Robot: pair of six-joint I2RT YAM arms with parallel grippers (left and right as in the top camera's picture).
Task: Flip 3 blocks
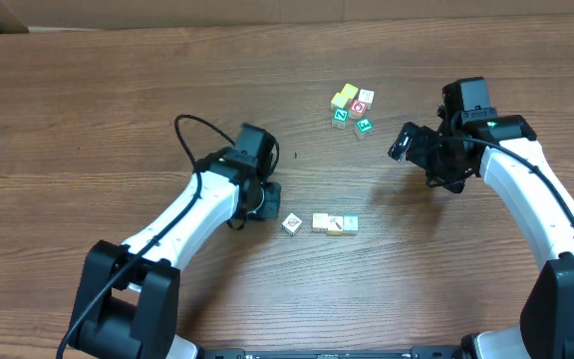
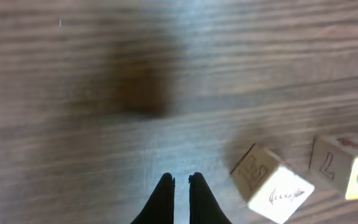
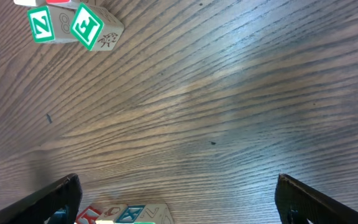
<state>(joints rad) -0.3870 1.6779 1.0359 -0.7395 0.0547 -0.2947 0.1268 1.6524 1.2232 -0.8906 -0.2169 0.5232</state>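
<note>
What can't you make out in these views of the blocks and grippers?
Overhead: letters on the far cluster are too small to read; the left gripper fingertips are lost in its dark body.
Left wrist: the whole view is blurred; the second block is cut by the right edge.
Right wrist: the bottom blocks are cut by the lower edge.

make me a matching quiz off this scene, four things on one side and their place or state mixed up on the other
Things:
1. left gripper
2. right gripper
3. white block
4. green Z block

Places or states:
A. in the far cluster of blocks
B. jaws wide open
C. turned cornerwise, just off one end of the near row
D. shut on nothing

Pairs: 1-D, 2-B, 3-C, 4-A
</note>
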